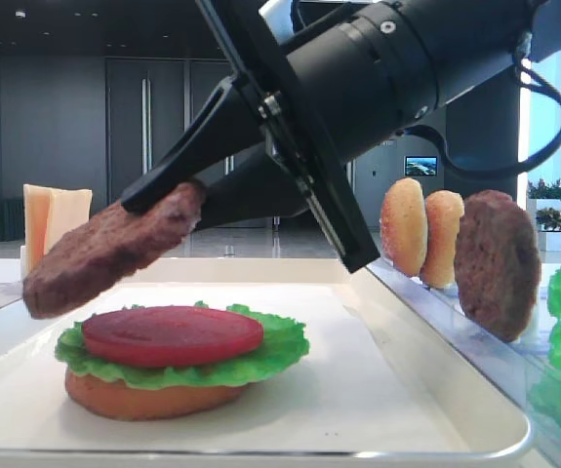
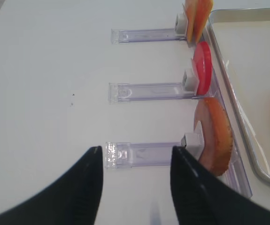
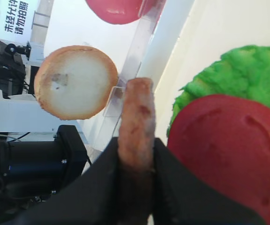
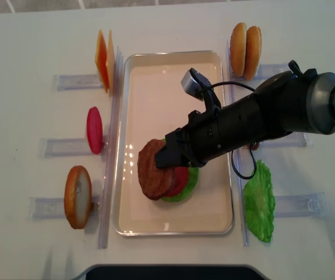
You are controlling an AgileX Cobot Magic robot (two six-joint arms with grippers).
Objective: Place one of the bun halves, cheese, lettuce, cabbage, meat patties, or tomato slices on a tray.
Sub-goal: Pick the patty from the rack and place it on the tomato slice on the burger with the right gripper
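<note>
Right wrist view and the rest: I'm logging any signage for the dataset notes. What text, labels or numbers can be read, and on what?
"未经允许 请勿拍照" as best it reads, blurred: white sign at the top left of the right wrist view.
Wall screen in the exterior view: too small to read.
Food, tray, racks: no text.

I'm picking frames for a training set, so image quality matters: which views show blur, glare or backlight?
Right wrist view: the gripped meat patty and the right gripper are soft, too near the lens. Exterior view: bright windows behind, arm nearly a silhouette. Overhead view: sharp, with small glare spots on the tray rim. Left wrist view: the left gripper's fingers are blurred dark shapes.
</note>
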